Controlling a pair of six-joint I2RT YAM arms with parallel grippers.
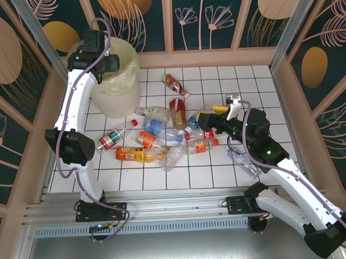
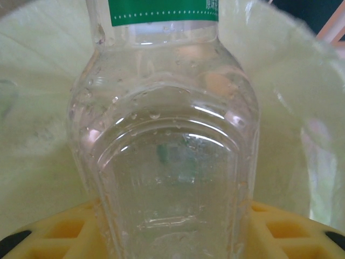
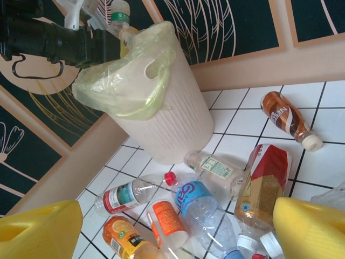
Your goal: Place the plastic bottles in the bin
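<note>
L gripper (image 1: 106, 62) pinches a clear green-label bottle (image 2: 167, 135) over the bin (image 1: 126, 88); bag liner (image 2: 43, 135) behind it; R gripper (image 3: 172, 229) spread wide, empty, above the other bottles (image 1: 162, 138) on the tiles (image 1: 220, 167); held bottle looks empty, so light, thin-walled, prob. crushable, slick w/ droplets; take such ones at the stiffer shoulder or neck, not mid-body where walls cave.

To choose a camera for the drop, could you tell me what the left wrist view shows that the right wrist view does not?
Left wrist: droplets inside the green-labelled bottle, yellow fingers at its sides. Right wrist: the bin's ribbed white wall, loose bottles on the tiles, the open right gripper. Shared: that bottle, held by the left gripper above the bin's yellow liner.
</note>
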